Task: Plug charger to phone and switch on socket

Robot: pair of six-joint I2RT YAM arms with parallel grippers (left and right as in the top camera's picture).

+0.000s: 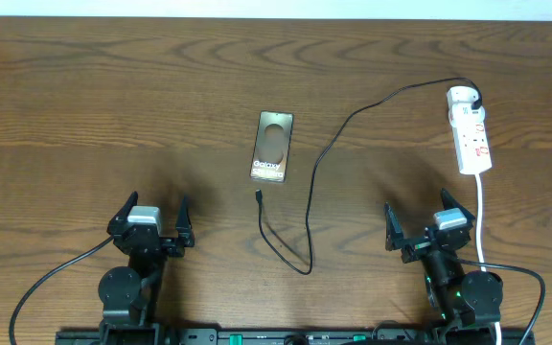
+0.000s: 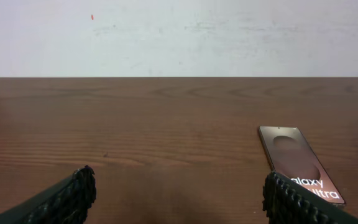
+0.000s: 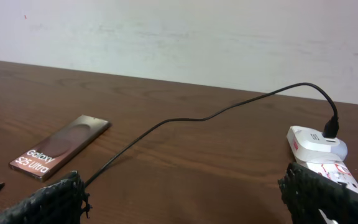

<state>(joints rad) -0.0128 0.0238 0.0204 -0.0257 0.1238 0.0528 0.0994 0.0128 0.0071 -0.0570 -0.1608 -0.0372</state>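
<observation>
Step one not begun: left claw (image 1: pixel 153 213) and right claw (image 1: pixel 418 207) both wide open, empty, at near bench (image 1: pixel 84 96) edge. The phone (image 1: pixel 272 146) lies flat mid-bench; charger (image 1: pixel 312 172) tip loose just beside its near end; socket (image 1: pixel 471 134) far right. Next: pinch tip, align with port

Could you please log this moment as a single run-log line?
left tool: open, empty | right tool: open, empty | phone: flat, unplugged | charger: tip lying apart from phone | socket: untouched
</observation>
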